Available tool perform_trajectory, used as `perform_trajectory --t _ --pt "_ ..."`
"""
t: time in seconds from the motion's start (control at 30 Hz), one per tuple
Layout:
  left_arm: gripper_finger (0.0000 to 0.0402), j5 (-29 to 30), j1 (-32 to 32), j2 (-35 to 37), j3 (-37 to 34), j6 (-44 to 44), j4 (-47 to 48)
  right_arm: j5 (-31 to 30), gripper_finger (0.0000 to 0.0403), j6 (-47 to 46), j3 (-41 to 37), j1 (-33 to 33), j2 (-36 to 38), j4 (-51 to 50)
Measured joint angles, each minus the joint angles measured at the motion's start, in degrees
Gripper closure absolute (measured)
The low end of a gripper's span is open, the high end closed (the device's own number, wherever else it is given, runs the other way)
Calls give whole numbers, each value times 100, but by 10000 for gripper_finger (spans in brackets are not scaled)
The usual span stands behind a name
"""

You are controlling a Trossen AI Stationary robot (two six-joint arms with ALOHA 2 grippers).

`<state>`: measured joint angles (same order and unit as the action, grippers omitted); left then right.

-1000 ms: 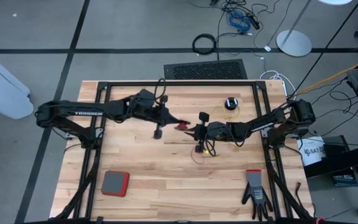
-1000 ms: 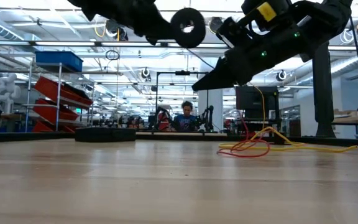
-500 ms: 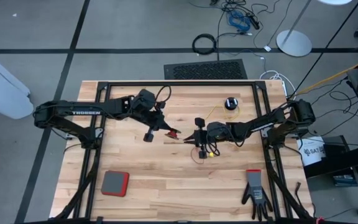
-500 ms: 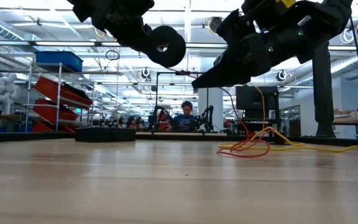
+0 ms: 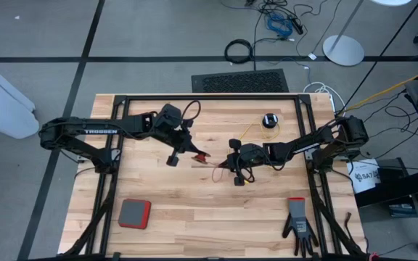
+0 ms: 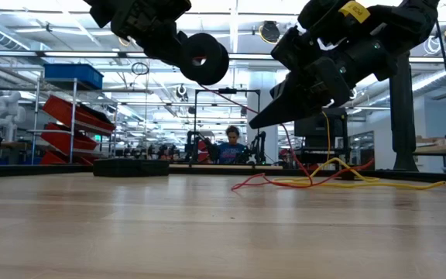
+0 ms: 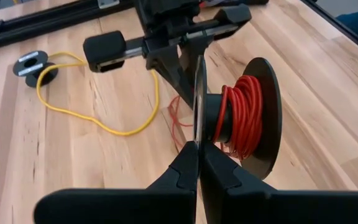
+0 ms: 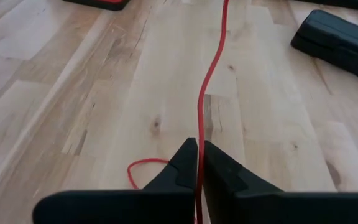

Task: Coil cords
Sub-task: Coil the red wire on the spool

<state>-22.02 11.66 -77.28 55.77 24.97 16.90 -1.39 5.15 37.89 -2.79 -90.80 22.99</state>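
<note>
My left gripper [image 5: 196, 153] is shut on a small black reel [image 7: 241, 118] wound with the reddish-orange cord [image 7: 238, 121], held above the table's middle; the reel also shows in the low view [image 6: 204, 58]. My right gripper [image 5: 226, 162], just right of it, is shut on the same cord's free run [image 8: 205, 81]. The cord's loose end lies in loops on the table [image 6: 285, 182]. The yellow cord [image 5: 251, 132] lies slack on the table, joined to its own black reel [image 5: 269, 120] at the far right. My left gripper pinches the rim of one flange of the reel [image 7: 197, 134] between its two fingers. The reel is lifted clear of the table, its axle roughly level. My right gripper pinches the reddish-orange cord [image 8: 198, 134] between its fingertips, a single strand. The fingers lie along the cord. Ahead of the fingers it runs nearly straight above the table toward the reel; behind them it drops slack to a loop on the table [image 8: 143, 167].
A red-and-grey pad [image 5: 134, 213] lies at the near left and a black glove [image 5: 298, 226] at the near right. Black frame rails [image 5: 209, 97] border the table. People and benches show in the room beyond [image 6: 231, 143].
My left gripper has carried the reel toward the table's left edge and a little down. My right gripper has dipped lower and tipped. The reddish-orange cord's loose loops on the table have been drawn out flatter toward the left.
</note>
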Motion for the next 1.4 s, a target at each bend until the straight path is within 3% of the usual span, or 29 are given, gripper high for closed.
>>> perform_trajectory --t 0.67,1.07,1.4 --pt "398 -46 4 -2 0 164 633 175 379 -149 0 -11 0 -175" --pt "398 -77 -18 -75 -14 282 774 82 401 -345 2 -9 0 -27" --pt "398 1306 -168 -803 -199 413 355 -130 402 -722 4 -7 54 415"
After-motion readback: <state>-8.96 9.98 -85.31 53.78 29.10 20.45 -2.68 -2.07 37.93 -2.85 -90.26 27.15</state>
